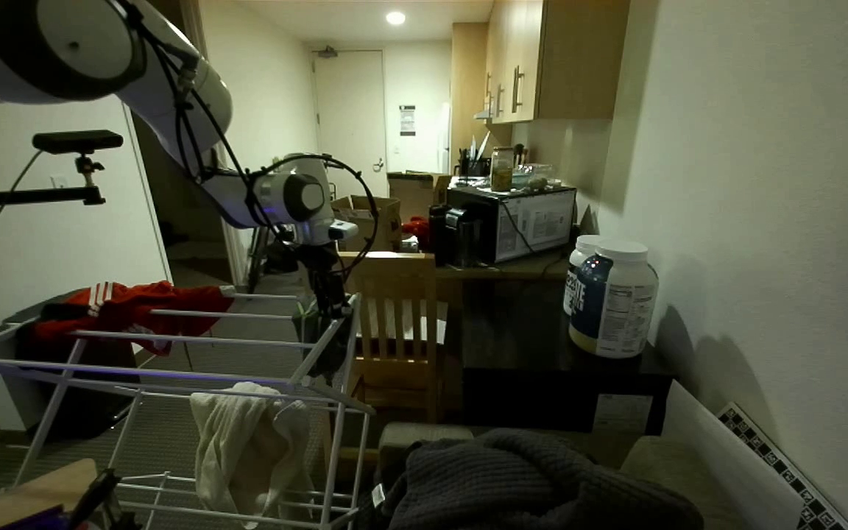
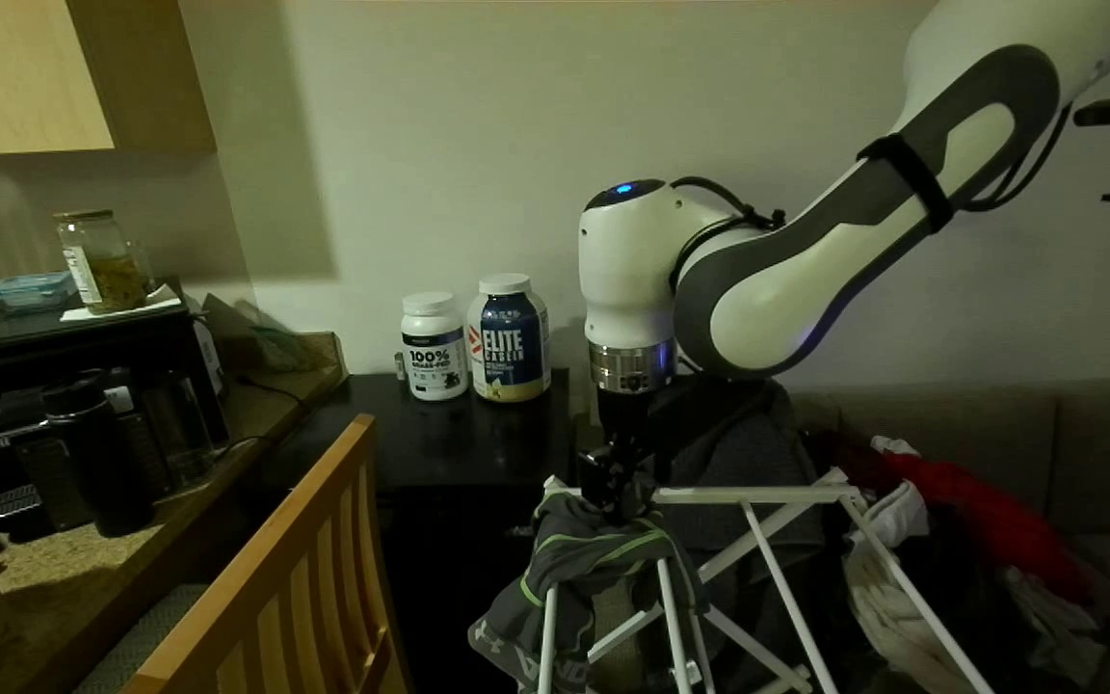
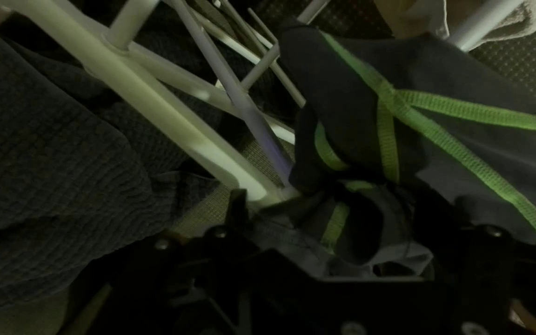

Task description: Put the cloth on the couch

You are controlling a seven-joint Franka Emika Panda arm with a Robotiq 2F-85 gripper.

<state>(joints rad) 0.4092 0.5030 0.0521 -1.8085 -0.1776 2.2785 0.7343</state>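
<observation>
Operator: Which items stand around the work area or in the way?

Technician: The white tubular drying rack (image 2: 748, 494) stands beneath the black two-fingered claw (image 2: 618, 496). In the wrist view, a rack rail runs between the dark-grey cloth with green seams (image 2: 603, 559) and the dark-grey waffle-textured fabric (image 3: 54, 186). That fabric covers part of the grey-beige upholstered couch (image 2: 950, 424). The light-brown slatted wooden chair (image 1: 394, 266) is near the rack.

Operator: Locate the cloth. Report the claw.

Technician: The cloth is draped over one end of the rack. The claw points down into it, with material bunched between the fingers (image 3: 237, 207). Whether they clamp it cannot be told.

Operator: List quantities.

Technician: Rack: one. Chair: one. Red garment with white stripes (image 1: 140, 298), across the rack: one. Cream cloth (image 1: 221, 442), hanging from a rail: one. On the glossy black bench (image 2: 439, 443), lidded plastic tubs: two, namely one white tub (image 2: 436, 347) and one larger blue-labelled tub (image 2: 509, 337). Lidded glass jar (image 2: 112, 275): one.
</observation>
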